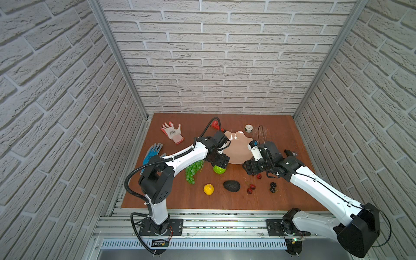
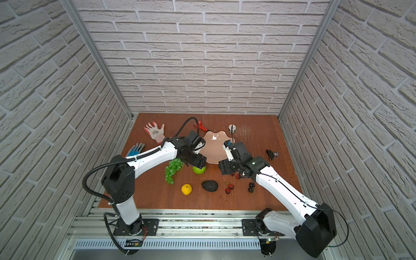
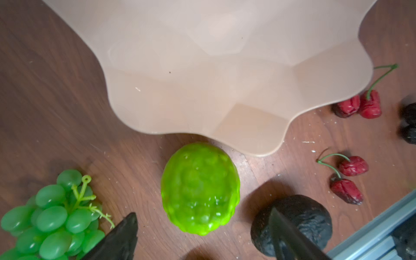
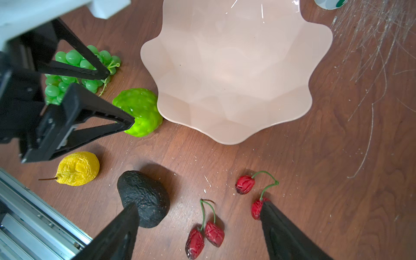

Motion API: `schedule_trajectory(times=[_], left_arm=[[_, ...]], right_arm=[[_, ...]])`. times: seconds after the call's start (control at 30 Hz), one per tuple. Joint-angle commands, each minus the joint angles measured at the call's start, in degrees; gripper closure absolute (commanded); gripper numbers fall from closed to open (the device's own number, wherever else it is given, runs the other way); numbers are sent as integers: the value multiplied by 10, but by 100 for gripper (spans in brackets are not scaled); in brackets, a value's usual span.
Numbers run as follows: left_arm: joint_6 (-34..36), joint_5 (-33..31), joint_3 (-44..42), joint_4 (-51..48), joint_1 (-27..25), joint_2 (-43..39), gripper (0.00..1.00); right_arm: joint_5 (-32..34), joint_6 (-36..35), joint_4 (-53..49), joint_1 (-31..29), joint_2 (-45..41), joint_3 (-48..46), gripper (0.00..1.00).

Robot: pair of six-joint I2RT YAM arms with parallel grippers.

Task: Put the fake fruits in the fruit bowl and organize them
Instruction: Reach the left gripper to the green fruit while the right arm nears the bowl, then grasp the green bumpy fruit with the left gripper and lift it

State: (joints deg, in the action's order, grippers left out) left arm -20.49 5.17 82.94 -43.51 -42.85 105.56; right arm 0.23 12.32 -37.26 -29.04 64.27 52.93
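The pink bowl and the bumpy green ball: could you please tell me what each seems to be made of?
The pink bowl looks like moulded plastic, semi-glossy: faceted walls, sharp glints near its rim. The bumpy green ball seems glossy, translucent plastic or rubber, judging by its highlights.

Lime-green ball [image 1: 220,170]: you saw only its near edge in both top views, under the left arm [image 1: 191,155].
Red wrench [image 1: 218,126]: you got just a red end past that arm's wrist.
Fruit bowl [image 3: 225,67]: the left wrist picture's edge cut it off.
Dark cherry pair [image 3: 408,122]: half out of frame there, blurred.
Red cherry [image 4: 256,209]: a finger [image 4: 286,234] of the right gripper [image 4: 198,204] hid part of it.
Tape roll [image 4: 329,3]: you had only a sliver at the right wrist picture's edge.
Small dark object [image 1: 290,154]: too small for you to identify.
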Motion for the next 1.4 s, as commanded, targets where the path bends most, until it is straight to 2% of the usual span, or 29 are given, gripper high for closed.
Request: schedule_trajectory(times=[0.0,0.17,0.77,0.87,1.13,1.27,1.37], left_arm=[[17,-4,25,-30,-2,28,11],[14,-12,43,-38,-1,63,14],[18,-5,23,-8,3,102,13],[15,-5,17,-5,4,98,15],[11,0,22,-15,4,81,33],[12,0,37,-40,4,73,38],[14,-9,51,-64,5,64,38]], right_arm=[[19,6,-4,2,-26,-12,14],[17,8,-2,2,-31,-21,14],[11,8,18,2,-14,-28,14],[11,9,22,2,-16,-30,14],[12,6,26,2,-17,-29,15],[12,5,31,2,-17,-27,15],[17,2,40,2,-17,-30,16]])
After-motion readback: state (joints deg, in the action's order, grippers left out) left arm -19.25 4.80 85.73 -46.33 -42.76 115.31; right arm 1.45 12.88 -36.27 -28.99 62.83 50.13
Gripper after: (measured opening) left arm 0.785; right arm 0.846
